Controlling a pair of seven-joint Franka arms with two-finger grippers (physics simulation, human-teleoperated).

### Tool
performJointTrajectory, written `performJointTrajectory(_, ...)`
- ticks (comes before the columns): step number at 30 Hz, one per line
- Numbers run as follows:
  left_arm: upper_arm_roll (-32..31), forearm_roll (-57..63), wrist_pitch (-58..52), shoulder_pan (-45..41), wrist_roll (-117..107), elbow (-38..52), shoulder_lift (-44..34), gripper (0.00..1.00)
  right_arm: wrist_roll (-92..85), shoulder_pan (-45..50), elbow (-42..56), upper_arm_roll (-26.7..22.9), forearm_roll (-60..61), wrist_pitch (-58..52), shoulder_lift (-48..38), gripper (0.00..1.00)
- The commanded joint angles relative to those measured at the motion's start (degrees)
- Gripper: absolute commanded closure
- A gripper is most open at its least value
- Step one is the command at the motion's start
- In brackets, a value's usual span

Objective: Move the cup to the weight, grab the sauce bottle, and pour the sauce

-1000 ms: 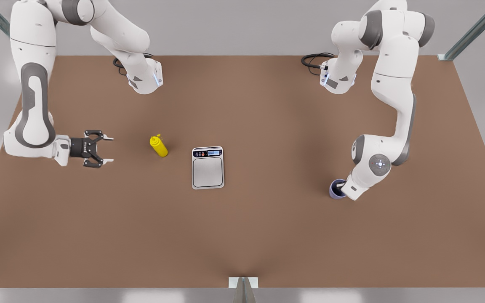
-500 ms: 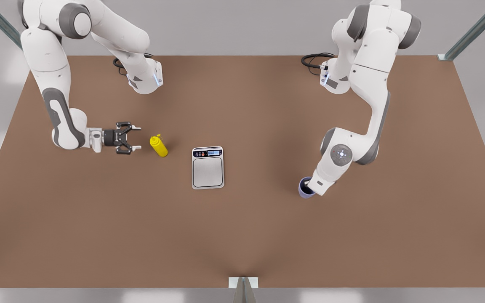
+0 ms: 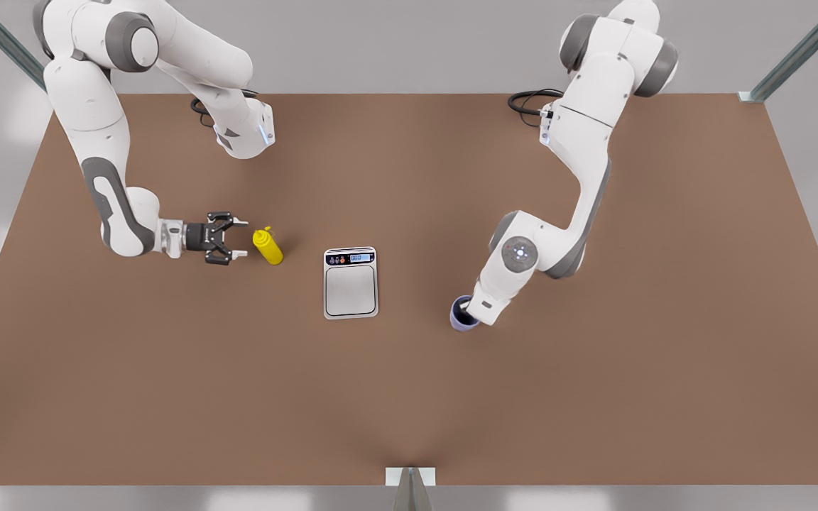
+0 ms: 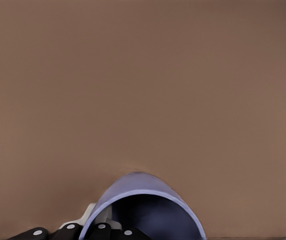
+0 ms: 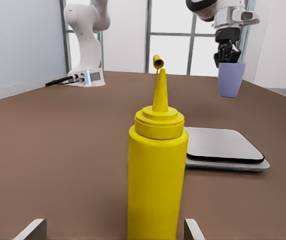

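Two steps run together. The left gripper (image 3: 467, 311) is clenched on the rim of the cup (image 3: 461, 316), one finger inside and one outside, and carries it clear of the table (image 3: 593, 397), between the scale (image 3: 351, 282) and the table's edge on the front view's right. The right gripper (image 3: 237, 242) is spread wide and level with the bottle (image 3: 268, 245), just beside it, fingertips (image 5: 32, 229) stopping just short of the yellow body.

To place the cup well, judged from this pose: keep it upright, centre it over the silver plate, not the black control strip, and lower before letting go. The rim pinch is shallow, so tilt looks the main risk.

For the bottle, the fingers should advance until the body sits squarely between them, then close low on the body; its cap (image 5: 158, 61) hangs loose beside the nozzle.

Room is generous: bare table lies between cup and scale, and the bottle stands apart from the scale toward the edge on the front view's left. Both table edges are well away.
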Motion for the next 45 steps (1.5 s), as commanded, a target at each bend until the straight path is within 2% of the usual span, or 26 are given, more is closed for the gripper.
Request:
performJointTrajectory(1,0.0,-3.4,0.0,-0.3,-0.2,0.1,0.1,0.79,0.0,0.2,0.0,0.0,0.3,0.0,0.1,0.0)
performJointTrajectory(9,0.0,-3.4,-0.5,-1.7,-2.7,2.4,1.1,0.79,0.0,0.6,1.8,0.1,0.8,0.0,2.1,0.0)
performJointTrajectory(19,0.0,-3.4,-4.7,-7.6,-10.8,14.8,8.6,0.79,-0.4,3.4,2.5,0.5,3.2,0.0,3.8,0.0)
performJointTrajectory(45,0.3,-2.2,-6.9,-19.9,-25.8,28.5,18.2,0.79,-1.9,5.6,4.8,2.6,6.8,1.1,6.8,0.0)
